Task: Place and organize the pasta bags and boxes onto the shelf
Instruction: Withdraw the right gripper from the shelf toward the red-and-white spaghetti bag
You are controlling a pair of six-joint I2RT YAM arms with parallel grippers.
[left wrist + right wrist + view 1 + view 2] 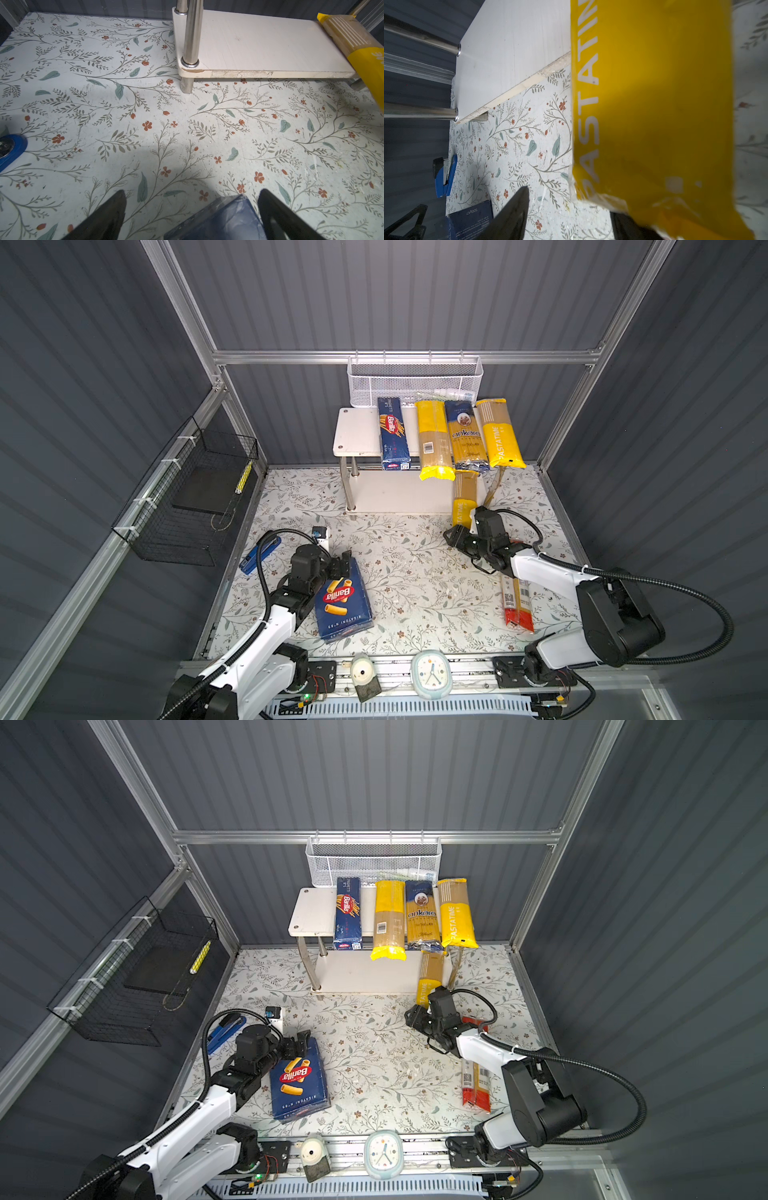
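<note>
Top views, right gripper (pixel 457 533): we see it low over the tabletop (pixel 415 593), at the near end of the lower PASTATIME bag (pixel 463 497). We cannot read its jaws from here.
Top views, lower PASTATIME bag: it runs straight ahead of the right gripper onto the bottom board of the shelf (pixel 357 431).
Top views, top board: beyond and above the right gripper we find the spaghetti box (pixel 392 435), plain yellow bag (pixel 434 439), ankara bag (pixel 467 435) and upper PASTATIME bag (pixel 500 435). They lie side by side, and their near ends overhang the front edge.
Top views, red bag (pixel 517 618): it lies flat on the tabletop behind the right gripper, partly under that arm.
Top views, left gripper (pixel 343 565): it sits over the far edge of the rigatoni box (pixel 343 605), which lies flat on the tabletop, well apart from the shelf.
Left wrist, left gripper (pixel 193 191): we see the fingers (pixel 108 216) spread wide. A corner of the rigatoni box (pixel 218 220) sits between them, close to one finger and clear of the other. Nothing is clamped.
Left wrist, shelf: ahead of the left gripper, the lower PASTATIME bag (pixel 353 41) crosses one end of the bottom board and tilts down over its front edge.
Right wrist, right gripper (pixel 571 203): its jaws stand partly apart. The bag (pixel 654 114) covers one finger, and a strip of tabletop shows between the bag and the other finger (pixel 512 212).
</note>
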